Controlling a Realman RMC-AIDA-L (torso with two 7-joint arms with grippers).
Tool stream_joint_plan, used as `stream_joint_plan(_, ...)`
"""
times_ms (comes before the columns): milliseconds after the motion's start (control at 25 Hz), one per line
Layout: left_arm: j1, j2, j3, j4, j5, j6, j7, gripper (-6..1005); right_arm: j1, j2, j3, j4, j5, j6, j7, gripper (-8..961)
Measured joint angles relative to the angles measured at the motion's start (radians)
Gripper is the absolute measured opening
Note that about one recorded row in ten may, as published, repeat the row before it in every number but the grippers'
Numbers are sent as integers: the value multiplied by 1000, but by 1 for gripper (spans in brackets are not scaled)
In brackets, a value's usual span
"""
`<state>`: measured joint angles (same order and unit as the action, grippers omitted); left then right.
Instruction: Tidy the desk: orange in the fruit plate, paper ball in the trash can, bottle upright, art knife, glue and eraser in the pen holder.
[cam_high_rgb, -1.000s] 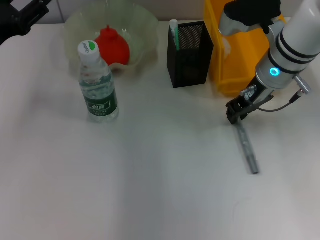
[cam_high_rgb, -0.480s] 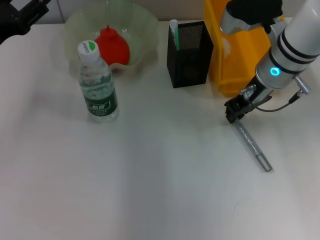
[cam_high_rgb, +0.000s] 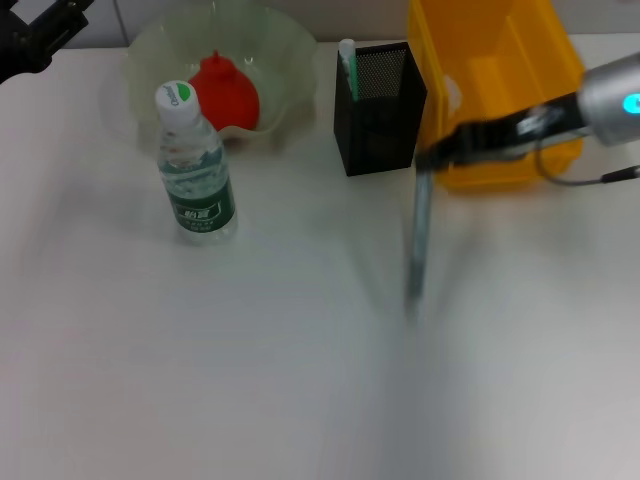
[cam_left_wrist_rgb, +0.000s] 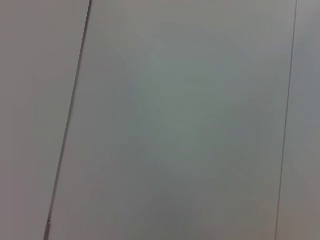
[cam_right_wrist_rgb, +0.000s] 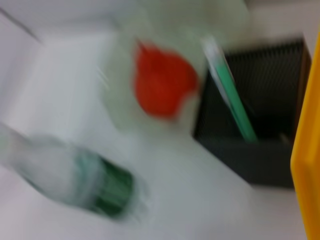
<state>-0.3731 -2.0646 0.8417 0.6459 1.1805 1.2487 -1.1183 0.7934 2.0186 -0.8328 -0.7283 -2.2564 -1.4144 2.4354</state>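
**Grey art knife hanging from my right jaws, beside the pen holder**

Head view: my right gripper (cam_high_rgb: 432, 158) reaches in from the right, in front of the yellow trash can (cam_high_rgb: 480, 70), jaws pinching the top end of the art knife (cam_high_rgb: 419, 235). Knife hangs roughly vertical, blurred, lower end over bare desk (cam_high_rgb: 300, 380), just right of the black mesh pen holder (cam_high_rgb: 380, 110). A green-and-white stick (cam_high_rgb: 347, 62) already stands in the holder's left corner. Bottle (cam_high_rgb: 195, 170) upright on the desk, green label, white cap. Right behind it the clear fruit plate (cam_high_rgb: 270, 40) with the orange-red fruit (cam_high_rgb: 226, 88) inside. My left gripper (cam_high_rgb: 35, 30) is parked at the far left corner, well away from everything; can't tell how its jaws are set.

Left wrist view: only a plain pale surface with two thin dark lines.

Right wrist view: heavily blurred. Pen holder (cam_right_wrist_rgb: 260, 125) with the green stick (cam_right_wrist_rgb: 230, 95) leaning in it, red fruit (cam_right_wrist_rgb: 162, 80) beyond, bottle (cam_right_wrist_rgb: 85, 180), yellow trash can edge (cam_right_wrist_rgb: 310, 165). My own jaws not visible here.
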Motion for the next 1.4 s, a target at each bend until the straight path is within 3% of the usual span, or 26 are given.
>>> stream_joint_plan(40,0,0,0,0,0,0,0,756,-25,-8,27,15,78,-5,-48,139)
stream_joint_plan(80,0,0,-5,0,0,0,0,756,-84,-20,69,57,265,-9,-159,135)
stream_joint_plan(120,-1,0,-6,0,0,-1,0,756,-84,-20,69,57,265,-9,-159,130)
stream_joint_plan(240,-5,0,-6,0,-1,-5,1,756,-158,-23,84,112,511,-12,-330,123)
stream_joint_plan(360,-12,0,-6,0,-1,-7,3,756,-206,0,85,137,677,-11,-485,119)
stream_joint_plan(480,-20,1,-6,0,-1,-9,4,756,-233,36,86,140,790,5,-651,119)
stream_joint_plan(600,-22,1,-6,0,-1,-10,6,756,-232,53,86,141,832,43,-762,118)
stream_joint_plan(880,-23,1,-12,-4,-1,-12,14,757,-186,64,77,157,845,176,-960,112)
stream_joint_plan(1400,-12,-3,-30,-20,-1,-12,14,757,-54,66,44,255,853,345,-1211,71)
